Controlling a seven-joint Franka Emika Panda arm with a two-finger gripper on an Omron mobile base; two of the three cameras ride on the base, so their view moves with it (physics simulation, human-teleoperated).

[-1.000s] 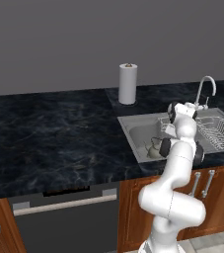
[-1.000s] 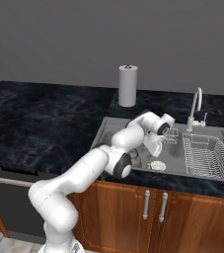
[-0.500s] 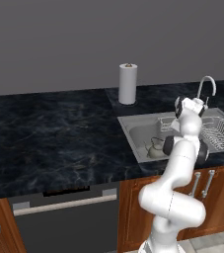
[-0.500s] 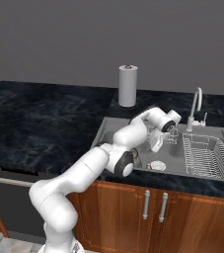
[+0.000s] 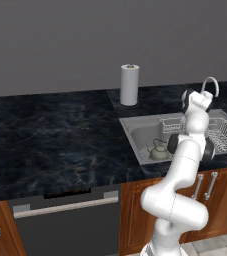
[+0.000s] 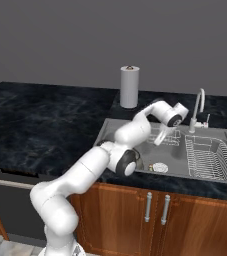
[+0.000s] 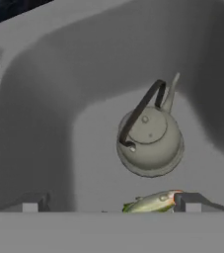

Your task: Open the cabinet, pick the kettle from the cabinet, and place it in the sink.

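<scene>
The grey-green kettle (image 5: 158,151) stands upright on the floor of the sink (image 5: 135,125), near its front left corner, with its dark handle arched over the lid. In the hand view the kettle (image 7: 150,143) lies well below my open gripper (image 7: 111,202), and nothing is between the fingertips. My gripper (image 6: 161,136) hangs over the sink (image 6: 110,125) basin, pointing down and apart from the kettle. The cabinet is in view.
A white paper-towel roll (image 5: 129,85) stands on the dark counter behind the sink. A curved faucet (image 6: 199,107) rises at the sink's back right, close to my hand. A wire dish rack (image 6: 207,157) fills the right half. A small green-yellow thing (image 7: 153,201) lies on the basin floor.
My hand has risen out of the basin and swung back toward the faucet, with the jaws staying open. The kettle has stayed where it stands in the sink.
</scene>
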